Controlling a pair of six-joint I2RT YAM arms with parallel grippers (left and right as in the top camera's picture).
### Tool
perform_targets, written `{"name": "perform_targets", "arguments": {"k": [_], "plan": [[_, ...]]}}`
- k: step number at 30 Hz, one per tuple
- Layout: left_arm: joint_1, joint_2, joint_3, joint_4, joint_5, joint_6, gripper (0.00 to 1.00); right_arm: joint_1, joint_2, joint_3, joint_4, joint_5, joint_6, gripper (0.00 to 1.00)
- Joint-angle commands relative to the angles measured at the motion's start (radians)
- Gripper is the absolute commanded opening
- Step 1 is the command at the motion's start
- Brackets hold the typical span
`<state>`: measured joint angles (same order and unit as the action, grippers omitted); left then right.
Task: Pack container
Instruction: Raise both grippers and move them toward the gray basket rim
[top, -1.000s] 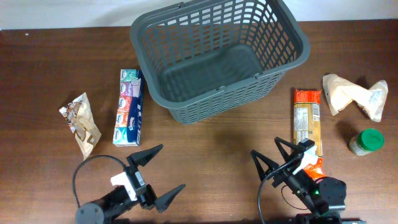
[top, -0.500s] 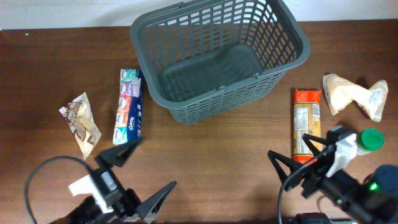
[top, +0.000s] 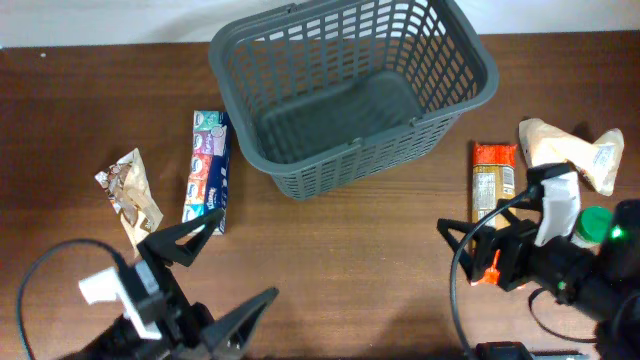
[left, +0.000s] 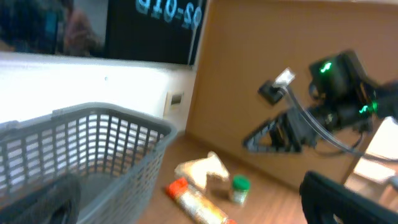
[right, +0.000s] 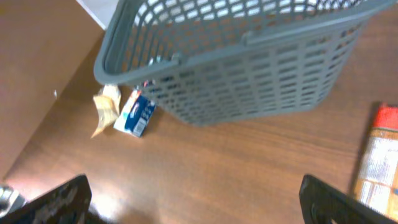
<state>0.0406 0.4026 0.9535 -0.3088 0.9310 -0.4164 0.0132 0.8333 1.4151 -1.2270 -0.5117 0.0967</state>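
Container (top: 350, 165): upright, nothing inside. Left gripper (top: 245, 258): in front of it, jaws wide, empty. Right gripper (right: 193, 180): front-right of it, likewise spread and empty, by the pasta packet (top: 494, 195). I fear my wide jaws nudging the green-lidded jar (top: 597, 222), or a carried item clipping the rim.

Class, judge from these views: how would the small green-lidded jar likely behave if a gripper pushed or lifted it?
The jar stands upright on a wide base, so a sideways push would probably slide it. Its round body would likely roll only if tipped over. It looks rigid, so it should keep its shape when gripped.
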Motion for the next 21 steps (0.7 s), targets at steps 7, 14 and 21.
{"name": "perform_targets", "arguments": {"k": [7, 14, 21], "plan": [[0.003, 0.373, 0.661, -0.618, -0.199, 0.368, 0.99, 0.006, 0.330, 0.592, -0.331, 0.165, -0.012, 0.99], [0.003, 0.513, 0.914, -0.934, -0.108, 0.493, 0.99, 0.006, 0.469, 0.707, -0.472, 0.153, -0.011, 0.99], [0.003, 0.531, 0.914, -0.908, -0.213, 0.380, 0.99, 0.006, 0.525, 0.706, -0.423, 0.091, -0.011, 0.99]]}}
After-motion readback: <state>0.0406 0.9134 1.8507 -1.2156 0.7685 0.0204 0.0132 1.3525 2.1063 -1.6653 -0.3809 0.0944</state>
